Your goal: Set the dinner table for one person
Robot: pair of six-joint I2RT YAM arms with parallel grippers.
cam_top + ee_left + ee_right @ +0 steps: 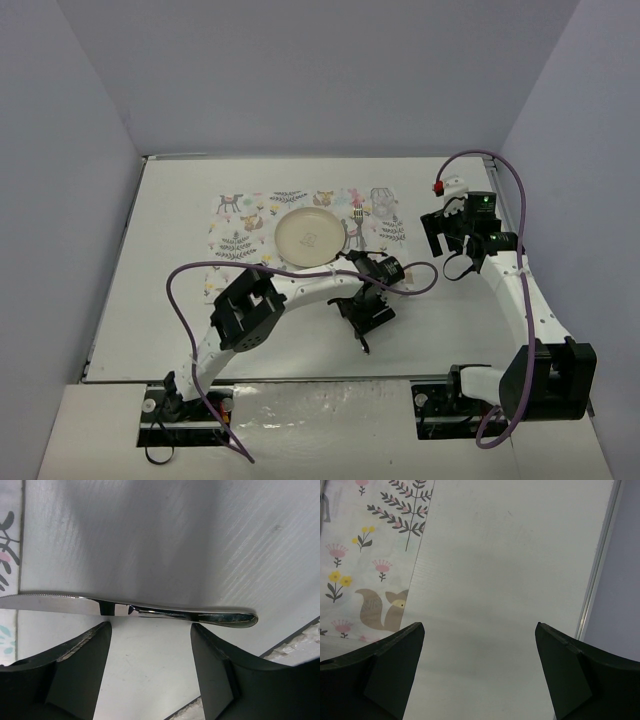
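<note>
On the white dinner table (170, 310) a silver knife (150, 610) lies flat, its blade toward the animal-print placemat (240, 235) and its handle toward the near edge. My left gripper (151, 626) stands open just short of the knife, with nothing between its fingers. From above, that left gripper (364, 316) hangs over the knife (366, 344), below and right of the cream plate (311, 236). A fork (357, 222) lies on the placemat beside the plate. My right gripper (479, 625) is open and empty above bare table, right of the placemat (370, 555).
The table's near edge (295, 637) runs close to the knife handle. The table's right rim (597, 575) lies close to the right gripper (440, 235). Purple cables loop off both arms. Grey walls enclose the table on three sides.
</note>
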